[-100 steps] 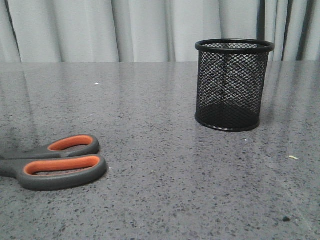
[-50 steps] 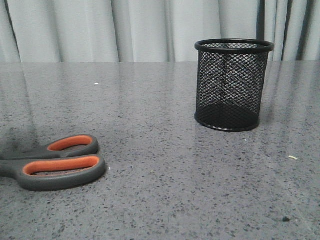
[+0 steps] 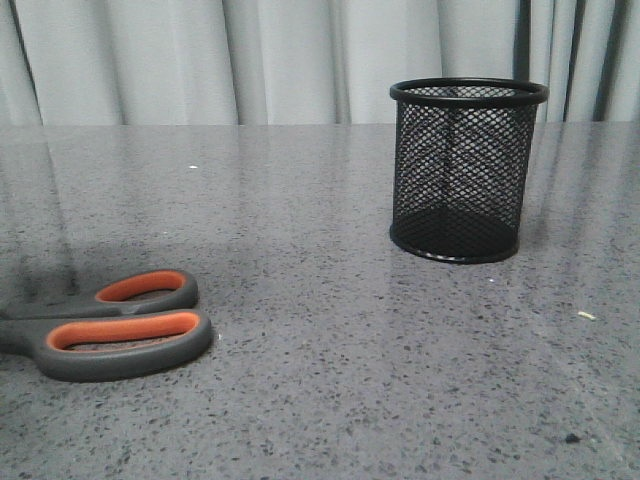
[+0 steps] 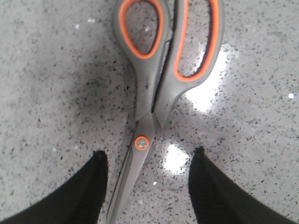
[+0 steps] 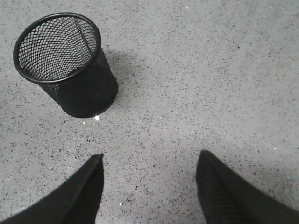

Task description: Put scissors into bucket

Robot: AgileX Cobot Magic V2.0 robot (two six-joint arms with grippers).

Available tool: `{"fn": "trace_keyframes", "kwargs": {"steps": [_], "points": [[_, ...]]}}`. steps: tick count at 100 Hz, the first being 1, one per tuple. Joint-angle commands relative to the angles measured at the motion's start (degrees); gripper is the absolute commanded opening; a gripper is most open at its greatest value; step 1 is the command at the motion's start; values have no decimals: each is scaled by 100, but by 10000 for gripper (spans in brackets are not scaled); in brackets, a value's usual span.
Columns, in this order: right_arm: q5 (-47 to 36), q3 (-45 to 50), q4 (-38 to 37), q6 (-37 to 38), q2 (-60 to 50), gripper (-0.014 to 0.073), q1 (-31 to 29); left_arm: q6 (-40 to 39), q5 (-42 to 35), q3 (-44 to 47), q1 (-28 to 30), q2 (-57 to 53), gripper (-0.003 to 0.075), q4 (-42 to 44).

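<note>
The scissors (image 3: 110, 325) lie flat on the grey table at the front left, dark grey handles with orange-lined loops; their blades run off the left edge of the front view. In the left wrist view the scissors (image 4: 156, 84) lie closed, and my left gripper (image 4: 148, 156) is open above them, its fingers either side of the blade just past the orange pivot, not touching. The black mesh bucket (image 3: 467, 170) stands upright at the right, empty. My right gripper (image 5: 149, 158) is open and empty over bare table, with the bucket (image 5: 65, 63) a short way off. Neither gripper shows in the front view.
A grey speckled tabletop (image 3: 330, 380) with bright light reflections runs back to grey curtains (image 3: 250, 60). A small pale scrap (image 3: 586, 315) lies at the right.
A shadow on the table left of and behind the scissors has grown darker. The scissors and bucket have not moved.
</note>
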Motion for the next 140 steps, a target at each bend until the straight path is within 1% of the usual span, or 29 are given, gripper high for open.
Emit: {"fn": "trace_keyframes", "kwargs": {"steps": [1,16,61,90,122,140], "points": [[-325,-207,11,-58,22,394,9,235,189,-202,-47,19,368,-269],[-325,-207,33,-58,22,394,9,659,163,-202,-47,291,370,-525],[-325,-207,168,-58,22,394,9,695,-281,-218,-47,1042,370,-609],[-325,-207,168,-58,22,394,9,1361,-413,-218,-47,1058,370,-658],[-325,-207,175,-58,22,394,9,1402,-285,-218,-47,1067,370,-768],[-325,-207,237,-58,22,394,9,1556,-285,-218,-47,1081,370,-768]]}}
